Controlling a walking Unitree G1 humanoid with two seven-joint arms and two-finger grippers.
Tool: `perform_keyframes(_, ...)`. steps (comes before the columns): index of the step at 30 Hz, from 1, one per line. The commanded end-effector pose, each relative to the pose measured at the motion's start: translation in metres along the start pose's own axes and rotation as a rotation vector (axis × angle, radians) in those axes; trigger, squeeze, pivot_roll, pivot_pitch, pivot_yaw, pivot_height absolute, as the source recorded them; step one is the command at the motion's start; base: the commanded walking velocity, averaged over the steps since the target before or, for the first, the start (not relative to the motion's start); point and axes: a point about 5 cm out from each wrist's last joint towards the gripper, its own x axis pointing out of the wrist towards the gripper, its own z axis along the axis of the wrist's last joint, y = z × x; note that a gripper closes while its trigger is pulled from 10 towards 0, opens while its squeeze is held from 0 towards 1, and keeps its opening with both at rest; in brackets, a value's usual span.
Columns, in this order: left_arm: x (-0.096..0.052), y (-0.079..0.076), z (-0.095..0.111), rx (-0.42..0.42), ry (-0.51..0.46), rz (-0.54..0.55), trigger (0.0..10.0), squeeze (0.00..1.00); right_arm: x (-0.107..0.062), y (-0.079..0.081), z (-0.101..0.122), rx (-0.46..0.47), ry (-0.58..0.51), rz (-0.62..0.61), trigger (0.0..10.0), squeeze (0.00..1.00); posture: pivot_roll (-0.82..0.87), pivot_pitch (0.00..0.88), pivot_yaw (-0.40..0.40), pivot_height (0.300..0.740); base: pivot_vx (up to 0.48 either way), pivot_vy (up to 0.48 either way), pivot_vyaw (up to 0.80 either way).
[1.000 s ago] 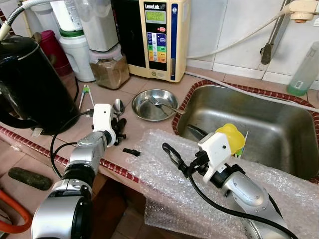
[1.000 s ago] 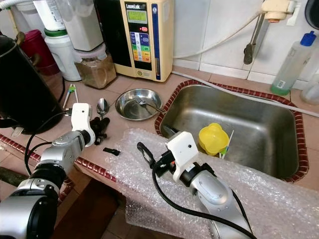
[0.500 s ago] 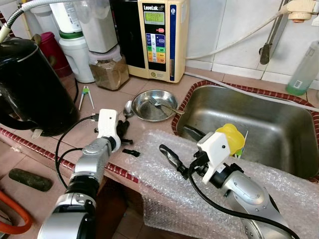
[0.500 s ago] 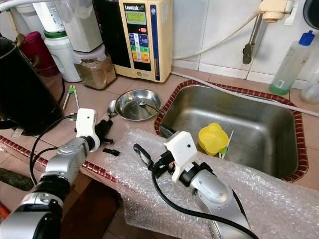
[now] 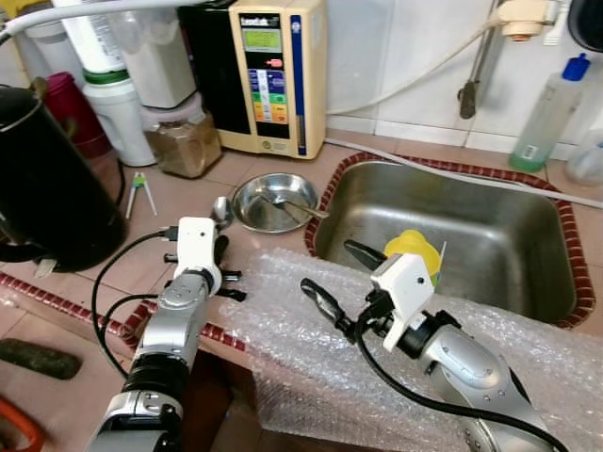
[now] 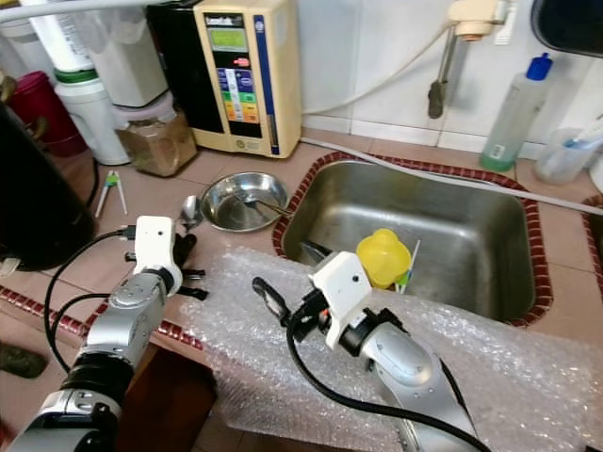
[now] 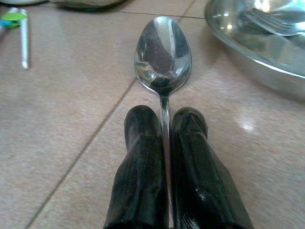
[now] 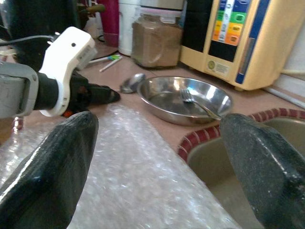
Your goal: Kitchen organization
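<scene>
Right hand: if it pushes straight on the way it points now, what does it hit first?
Probably the steel bowl with the fork in it. The open right hand hangs over bubble wrap, aimed that way; depth is unclear.

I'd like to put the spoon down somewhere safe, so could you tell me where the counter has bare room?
Bare tile lies between the black kettle and the steel bowl, where the left gripper pinches the spoon. The sink floor right of the yellow cup is also free. The back wall is crowded with the water ionizer and jars; bubble wrap covers the front edge.
</scene>
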Motion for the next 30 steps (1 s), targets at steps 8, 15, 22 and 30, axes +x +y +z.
perform_keyframes(8, -0.016, 0.015, -0.025, 0.057, 0.017, 0.119, 0.0, 0.00, 0.002, 0.002, 0.000, -0.004, 0.001, 0.017, 10.0, 0.00, -0.05, 0.064, 0.085, 0.740, 0.000, 0.000, 0.00)
perform_keyframes(15, -0.025, 0.013, -0.012, 0.071, -0.124, 0.148, 0.0, 0.00, 0.003, 0.001, 0.000, -0.009, 0.000, 0.018, 10.0, 0.00, -0.05, 0.062, 0.081, 0.740, 0.000, 0.000, 0.00)
perform_keyframes(22, -0.028, -0.010, 0.028, 0.059, -0.353, 0.007, 0.0, 0.00, 0.004, -0.008, 0.004, -0.033, -0.028, -0.056, 10.0, 0.00, -0.05, 0.063, 0.079, 0.740, 0.000, 0.000, 0.00)
perform_keyframes(30, -0.037, -0.038, 0.054, 0.066, -0.527, -0.184, 0.0, 0.00, 0.003, -0.038, 0.020, 0.021, -0.126, -0.255, 10.0, 0.00, -0.05, 0.064, 0.079, 0.740, 0.000, 0.000, 0.00)
